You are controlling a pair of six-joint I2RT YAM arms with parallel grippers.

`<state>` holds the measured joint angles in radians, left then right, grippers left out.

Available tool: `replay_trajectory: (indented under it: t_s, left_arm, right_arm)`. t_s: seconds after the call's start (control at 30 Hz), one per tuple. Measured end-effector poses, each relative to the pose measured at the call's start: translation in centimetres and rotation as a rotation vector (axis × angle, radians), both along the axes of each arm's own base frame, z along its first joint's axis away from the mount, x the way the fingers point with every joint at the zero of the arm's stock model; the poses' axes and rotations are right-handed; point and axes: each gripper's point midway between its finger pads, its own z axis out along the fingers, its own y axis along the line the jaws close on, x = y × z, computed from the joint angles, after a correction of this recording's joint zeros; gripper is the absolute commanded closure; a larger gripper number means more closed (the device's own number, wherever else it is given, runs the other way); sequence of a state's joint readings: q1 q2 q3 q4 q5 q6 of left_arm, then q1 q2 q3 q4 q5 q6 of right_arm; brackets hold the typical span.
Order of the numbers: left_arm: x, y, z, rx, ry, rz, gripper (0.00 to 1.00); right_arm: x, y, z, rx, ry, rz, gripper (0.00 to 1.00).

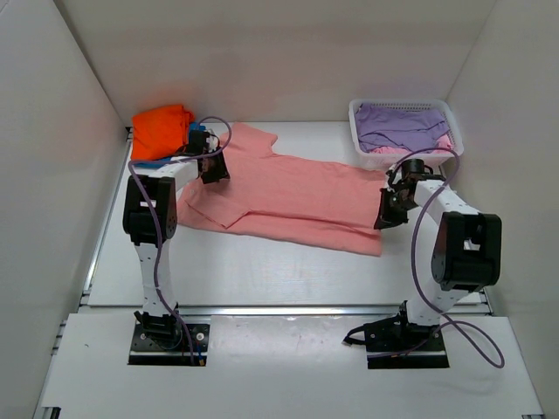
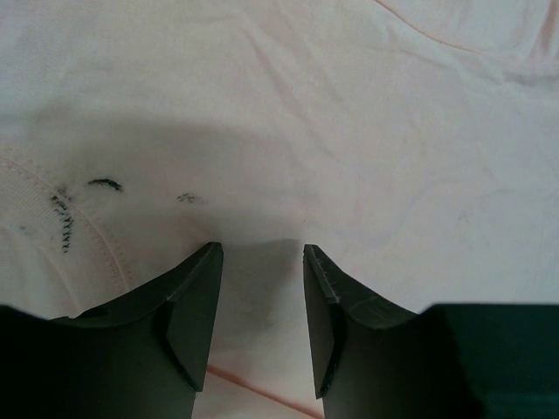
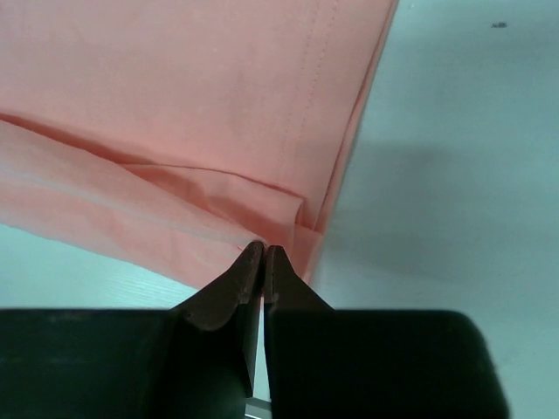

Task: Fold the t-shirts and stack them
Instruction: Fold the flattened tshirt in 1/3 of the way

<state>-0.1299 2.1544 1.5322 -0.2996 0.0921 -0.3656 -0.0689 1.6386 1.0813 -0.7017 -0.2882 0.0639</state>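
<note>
A salmon-pink t-shirt [image 1: 288,196] lies spread across the middle of the table, its near edge folded over. My left gripper [image 1: 214,168] hovers over its left part near the collar. In the left wrist view the gripper [image 2: 262,253] is open, with pale pink cloth [image 2: 349,131] under the jaws. My right gripper [image 1: 387,209] is at the shirt's right hem. In the right wrist view the gripper [image 3: 264,250] is shut, its tips at the folded hem corner [image 3: 218,105], and cloth is pinched between the jaws. A folded orange shirt [image 1: 162,129] lies on a blue one [image 1: 153,163] at the back left.
A white mesh basket [image 1: 360,112] at the back right holds a lavender shirt [image 1: 402,127] and a bit of pink cloth. White walls close in the table on the left, back and right. Bare table [image 1: 262,271] lies in front of the shirt.
</note>
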Motion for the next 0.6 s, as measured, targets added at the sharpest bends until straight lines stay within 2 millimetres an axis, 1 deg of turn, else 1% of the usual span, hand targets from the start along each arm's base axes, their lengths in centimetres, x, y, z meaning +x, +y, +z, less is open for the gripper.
replay_trajectory:
  t_s: [0.07,0.1,0.13,0.2,0.3,0.33,0.37,0.4,0.43,0.47,0.5,0.57,0.6]
  left_arm:
    - [-0.1,0.1,0.0,0.004,0.006,-0.001,0.46]
    - [-0.1,0.2,0.0,0.005,0.007,-0.001,0.46]
    - [-0.1,0.3,0.0,0.005,0.009,-0.001,0.45]
    - [-0.1,0.4,0.0,0.006,0.007,-0.001,0.45]
    - [-0.4,0.8,0.0,0.011,0.006,-0.001,0.45]
    - [-0.6,1.0,0.1,0.013,0.008,0.000,0.44]
    - [-0.8,1.2,0.1,0.015,0.010,0.001,0.44]
    - [-1.0,1.5,0.2,0.017,0.013,0.003,0.44]
    - [-1.2,1.7,0.3,0.019,0.013,0.005,0.43]
    - [-1.4,1.9,0.4,0.022,0.014,0.005,0.43]
    - [-1.6,2.0,0.6,0.024,0.012,0.003,0.44]
    - [-2.2,2.4,1.3,0.035,0.005,-0.001,0.43]
    - [-2.8,2.5,1.8,0.039,0.002,-0.003,0.42]
  right_arm:
    - [-0.2,-0.2,-0.9,-0.006,0.031,-0.004,1.00]
    - [-0.3,-0.3,-1.3,-0.009,0.046,-0.007,0.96]
    - [-0.4,-0.5,-1.8,-0.015,0.062,-0.011,0.96]
    - [-0.6,-0.9,-2.5,-0.030,0.083,-0.017,1.00]
    - [-0.8,-1.5,-2.8,-0.078,0.109,-0.024,1.00]
    - [-0.7,-1.8,-2.7,-0.102,0.111,-0.027,0.91]
    - [-0.6,-2.1,-2.5,-0.132,0.111,-0.030,0.73]
    - [-0.4,-2.4,-2.4,-0.164,0.107,-0.033,0.66]
    - [-0.2,-2.6,-2.2,-0.194,0.099,-0.034,0.54]
    - [-0.1,-3.1,-2.1,-0.234,0.091,-0.033,0.45]
    - [-0.1,-3.3,-1.8,-0.257,0.084,-0.038,0.40]
    - [0.1,-3.7,-0.8,-0.294,0.053,-0.042,0.38]
    - [0.2,-3.8,-0.1,-0.305,0.026,-0.049,0.40]
